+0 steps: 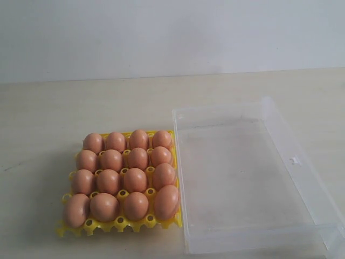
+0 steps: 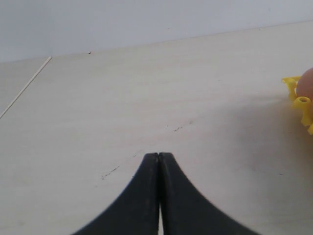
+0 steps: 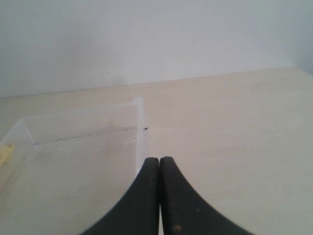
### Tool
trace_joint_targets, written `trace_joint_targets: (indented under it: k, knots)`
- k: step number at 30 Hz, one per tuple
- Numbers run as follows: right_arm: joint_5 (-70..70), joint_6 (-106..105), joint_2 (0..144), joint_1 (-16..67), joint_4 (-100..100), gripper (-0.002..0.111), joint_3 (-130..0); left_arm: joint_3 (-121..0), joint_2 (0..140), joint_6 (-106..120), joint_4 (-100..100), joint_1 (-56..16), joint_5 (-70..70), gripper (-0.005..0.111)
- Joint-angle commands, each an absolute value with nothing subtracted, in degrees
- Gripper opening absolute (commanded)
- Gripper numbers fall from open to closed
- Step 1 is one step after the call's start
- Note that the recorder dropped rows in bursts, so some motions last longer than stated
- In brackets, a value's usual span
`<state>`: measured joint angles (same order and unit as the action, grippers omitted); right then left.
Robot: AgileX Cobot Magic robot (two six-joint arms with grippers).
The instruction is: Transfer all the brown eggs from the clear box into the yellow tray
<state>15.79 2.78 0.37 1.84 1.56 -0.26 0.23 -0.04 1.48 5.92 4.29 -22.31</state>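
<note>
Appears complete: brown eggs (image 1: 123,175) filling every cup of the yellow tray (image 1: 119,222) on the bench (image 1: 81,102); clear box (image 1: 242,178) just beside it, empty. Left pincer (image 2: 159,155) and right pincer (image 3: 159,159) pressed together, pinching nothing.

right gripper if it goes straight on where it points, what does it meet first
The shut right gripper likely meets bare table, just beside the wall of the clear box; it might clip that wall, depth unclear.

Open tabletop (image 1: 48,113) left of yellow tray (image 1: 119,222), low clear box (image 1: 253,237) walls just beside it
</note>
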Motion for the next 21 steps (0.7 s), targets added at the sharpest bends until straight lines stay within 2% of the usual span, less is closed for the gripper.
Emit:
trace_joint_targets:
  k: [1,16,21]
  knots:
    - [15.9,3.1,0.0,1.5,1.6,0.0,0.0,0.0,0.0,1.3,5.9,4.0,-21.8,0.0]
    - [16.6,2.5,0.0,1.2,1.6,0.0,0.0,0.0,0.0,1.3,5.9,4.0,-21.8,0.0]
    - [16.6,2.5,0.0,-1.8,1.6,0.0,0.0,0.0,0.0,1.3,5.9,4.0,-21.8,0.0]
